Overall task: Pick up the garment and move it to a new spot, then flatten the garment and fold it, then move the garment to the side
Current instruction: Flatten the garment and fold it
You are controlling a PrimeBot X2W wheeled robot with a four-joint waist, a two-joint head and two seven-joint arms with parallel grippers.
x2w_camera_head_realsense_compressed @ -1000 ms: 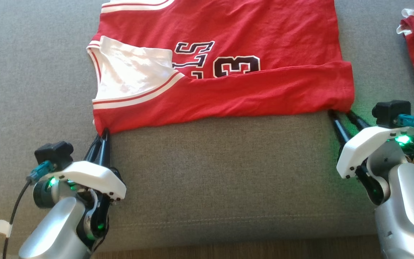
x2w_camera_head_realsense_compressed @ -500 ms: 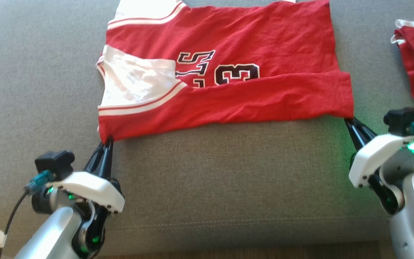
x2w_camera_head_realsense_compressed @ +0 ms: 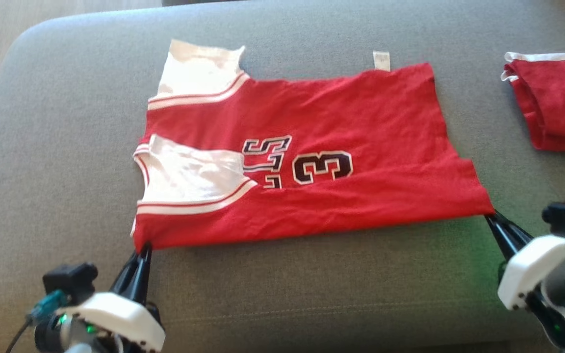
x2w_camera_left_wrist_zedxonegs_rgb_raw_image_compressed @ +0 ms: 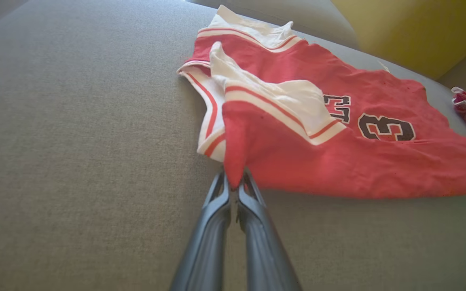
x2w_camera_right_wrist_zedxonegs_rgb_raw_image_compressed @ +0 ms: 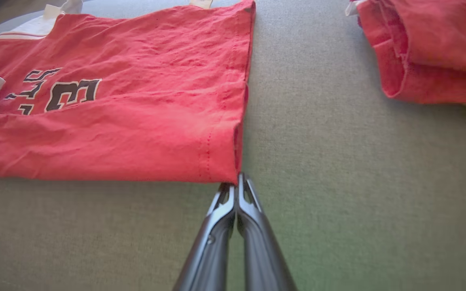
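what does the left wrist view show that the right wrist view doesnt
Left wrist view: the left end effector shut on a corner of the red jersey, just below the white armhole trim, and a yellow surface beyond the grey cushion.
Right wrist view: the right end effector shut on the jersey's opposite corner, at the stitched hem.
Both: the jersey's number 3, the cushion, and a second red garment lying apart from the jersey.
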